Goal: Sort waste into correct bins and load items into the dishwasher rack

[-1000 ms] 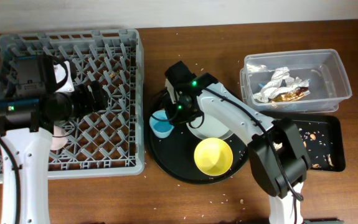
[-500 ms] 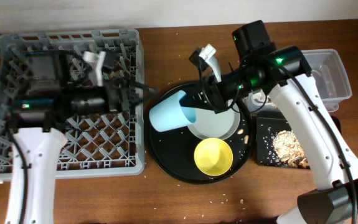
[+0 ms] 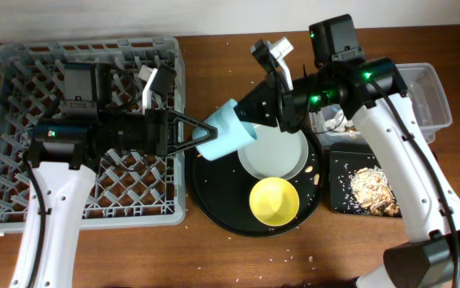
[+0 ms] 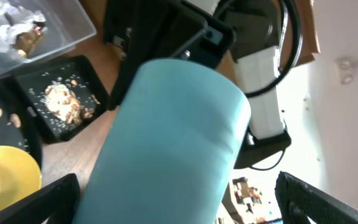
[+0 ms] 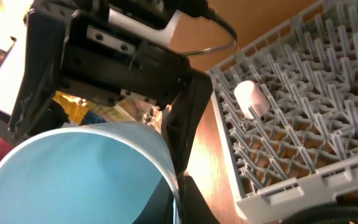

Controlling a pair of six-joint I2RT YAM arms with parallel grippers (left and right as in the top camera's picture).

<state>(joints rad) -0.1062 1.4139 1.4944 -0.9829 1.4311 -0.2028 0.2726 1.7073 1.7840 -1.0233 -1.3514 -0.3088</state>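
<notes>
While our right gripper (image 3: pixel 260 120) holds the light blue cup (image 3: pixel 226 138) midair between rack (image 3: pixel 10 72) and plate (image 3: pixel 282 152), left gripper (image 3: pixel 207 134) sits wide around it. Handover step, we judge: close left, then release right.

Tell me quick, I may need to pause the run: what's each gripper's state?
Left gripper: open, fingers spread beside the light blue cup.
Right gripper: shut on the light blue cup, holding it aloft.

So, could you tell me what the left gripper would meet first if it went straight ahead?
The light blue cup, right in front of the open left gripper; exact depth is unclear.
</notes>
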